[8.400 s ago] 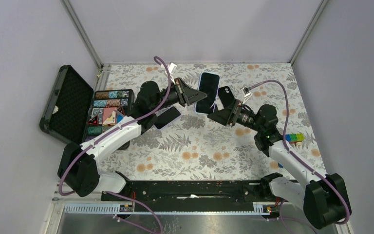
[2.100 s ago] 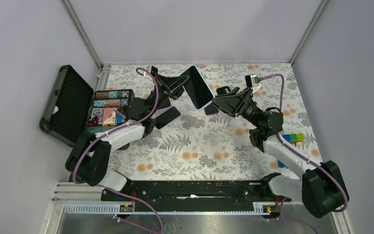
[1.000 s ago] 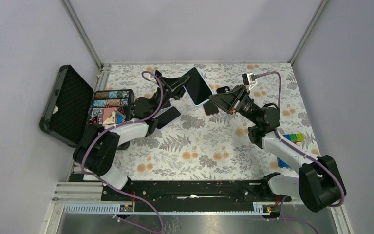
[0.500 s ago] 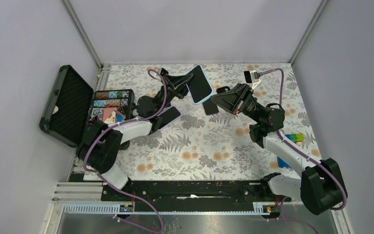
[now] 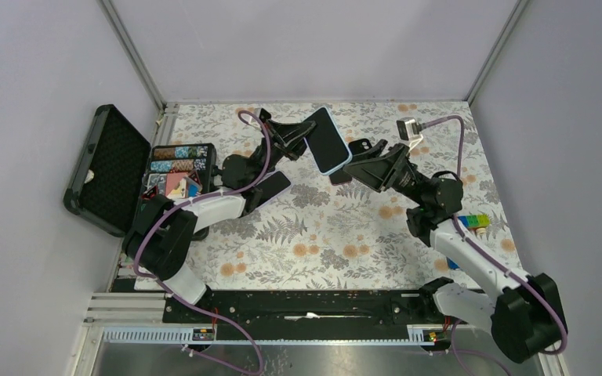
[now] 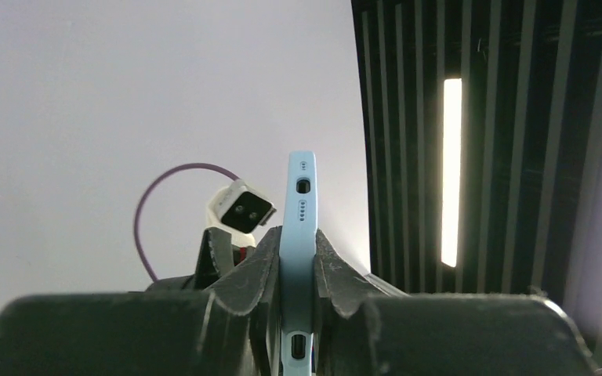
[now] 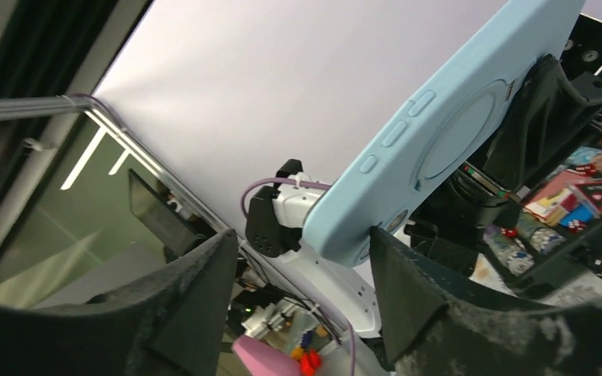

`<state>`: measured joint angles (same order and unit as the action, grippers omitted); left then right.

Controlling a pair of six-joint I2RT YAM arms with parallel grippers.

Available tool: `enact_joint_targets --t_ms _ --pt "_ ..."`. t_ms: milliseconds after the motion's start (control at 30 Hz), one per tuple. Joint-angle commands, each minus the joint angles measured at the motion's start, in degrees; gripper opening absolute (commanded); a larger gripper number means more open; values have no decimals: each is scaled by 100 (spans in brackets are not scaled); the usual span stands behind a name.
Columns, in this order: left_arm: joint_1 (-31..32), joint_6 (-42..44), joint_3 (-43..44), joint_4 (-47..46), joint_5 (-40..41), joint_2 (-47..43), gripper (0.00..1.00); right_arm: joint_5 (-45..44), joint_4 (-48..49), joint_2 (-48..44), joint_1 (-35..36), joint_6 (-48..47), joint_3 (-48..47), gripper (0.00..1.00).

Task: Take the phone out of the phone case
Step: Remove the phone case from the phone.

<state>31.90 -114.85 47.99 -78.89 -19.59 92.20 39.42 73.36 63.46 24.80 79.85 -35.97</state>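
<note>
The phone (image 5: 326, 139), dark screen up, sits in a light blue phone case (image 7: 455, 133) and is held in the air over the far middle of the table. My left gripper (image 5: 310, 136) is shut on the cased phone's front and back faces. My right gripper (image 5: 352, 167) stands open just right of the phone's lower corner. In the right wrist view that corner of the case lies between and just beyond the right gripper's (image 7: 306, 290) spread fingers, touching neither.
A second dark phone (image 5: 270, 188) lies on the floral table (image 5: 321, 235) left of centre, and a small dark device (image 5: 339, 177) lies under the right gripper. An open black box (image 5: 106, 168) with patterned tiles (image 5: 174, 166) stands left. Coloured blocks (image 5: 476, 222) lie right.
My right gripper has opened and let go of the cased phone's corner, drawing back slightly to the right. The left gripper keeps its hold; the phone shifted a little right.
</note>
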Motion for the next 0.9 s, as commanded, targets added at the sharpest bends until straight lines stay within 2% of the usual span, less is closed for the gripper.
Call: enact_joint_targets --t_ms 0,100,300,400,533,600,867 --pt "20 377 131 -408 -25 -154 0 -208 -961 -749 78 -1066 -66 71" --pt "-6 307 97 -423 -24 -162 0 -307 -1648 -925 78 -1286 -298 70" --pt "-73 226 123 -430 -101 -253 0 -574 -2635 -971 78 -1311 -623 55" --pt "-88 156 78 -434 -121 -299 0 -744 -2681 -984 78 -1284 -556 54" --pt "-134 95 -9 -443 -149 -389 0 -917 -2793 -1020 80 -1303 -491 65" --pt "-161 86 -39 -443 -151 -453 0 -941 -2807 -1011 74 -1298 -495 65" --pt "-232 75 -105 -444 -179 -610 0 -1123 -2668 -994 78 -1087 -373 49"
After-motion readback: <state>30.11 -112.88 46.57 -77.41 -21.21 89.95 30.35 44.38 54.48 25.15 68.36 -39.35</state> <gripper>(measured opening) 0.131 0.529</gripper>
